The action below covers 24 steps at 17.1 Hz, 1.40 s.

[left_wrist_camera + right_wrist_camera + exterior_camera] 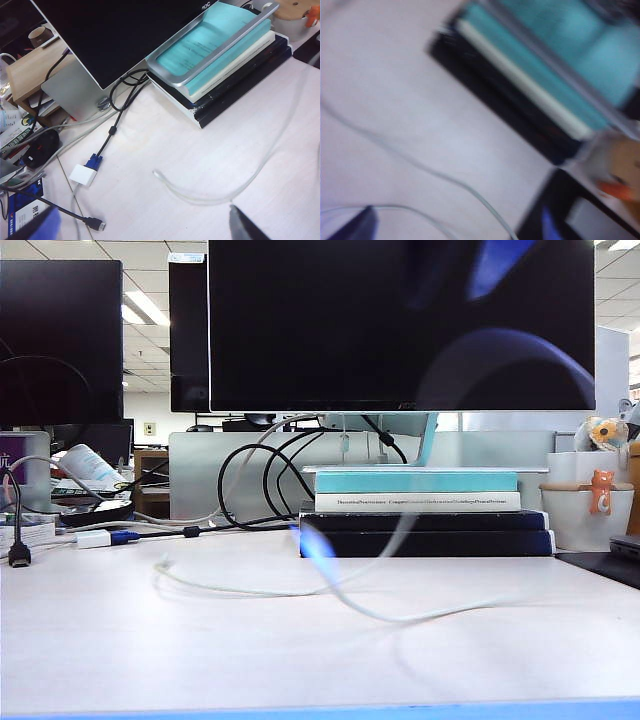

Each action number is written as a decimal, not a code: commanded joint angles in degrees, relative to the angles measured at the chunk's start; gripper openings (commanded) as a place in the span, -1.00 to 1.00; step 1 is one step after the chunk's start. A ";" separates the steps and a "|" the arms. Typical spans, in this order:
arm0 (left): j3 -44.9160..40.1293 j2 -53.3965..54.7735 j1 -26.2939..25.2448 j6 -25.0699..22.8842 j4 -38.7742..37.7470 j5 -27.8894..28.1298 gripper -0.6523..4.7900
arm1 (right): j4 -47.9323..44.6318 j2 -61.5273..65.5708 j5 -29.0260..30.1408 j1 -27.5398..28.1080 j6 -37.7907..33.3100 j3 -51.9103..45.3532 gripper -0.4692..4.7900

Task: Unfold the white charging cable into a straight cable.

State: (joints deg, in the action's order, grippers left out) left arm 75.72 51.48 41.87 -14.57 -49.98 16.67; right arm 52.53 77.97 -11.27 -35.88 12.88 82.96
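Observation:
The white charging cable [250,591] lies loose on the pale desk in a long shallow curve. One end [160,565] rests at the left; towards the right a stretch of it is blurred above the surface. In the left wrist view my left gripper [140,227] is open. Its fingertips [245,225] stand wide apart, just short of the cable's bend [200,199], and hold nothing. The right wrist view is blurred. There my right gripper [452,225] is open, and strands of the cable [427,170] run over the desk between its spread fingers, not pinched. Neither arm shows clearly in the exterior view.
A stack of books [420,505] under the monitor stand sits behind the cable. Thick black cables [250,480], a white adapter with a blue plug [95,537] and a loose black plug [18,555] lie at the back left. A white mug [590,515] stands at the right.

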 commanded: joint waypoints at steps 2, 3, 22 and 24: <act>0.11 -0.04 -0.04 -0.13 0.76 -0.96 1.00 | 0.72 -0.26 -5.42 -0.31 -1.68 0.31 1.00; 0.11 -0.07 -0.04 -0.46 0.72 -1.90 1.00 | 4.48 -0.17 -0.48 -0.33 -2.73 0.31 1.00; -11.06 0.98 -4.15 -2.60 10.95 -13.07 1.00 | 5.84 0.24 32.37 -7.17 -14.86 -28.13 0.29; -11.06 0.98 -4.15 -2.62 10.82 -13.07 1.00 | 7.37 0.26 32.30 -7.87 -17.46 -29.48 0.28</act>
State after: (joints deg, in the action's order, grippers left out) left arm 64.45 52.56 37.69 -17.12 -39.70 3.84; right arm 59.88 78.35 19.59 -43.66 -4.05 53.71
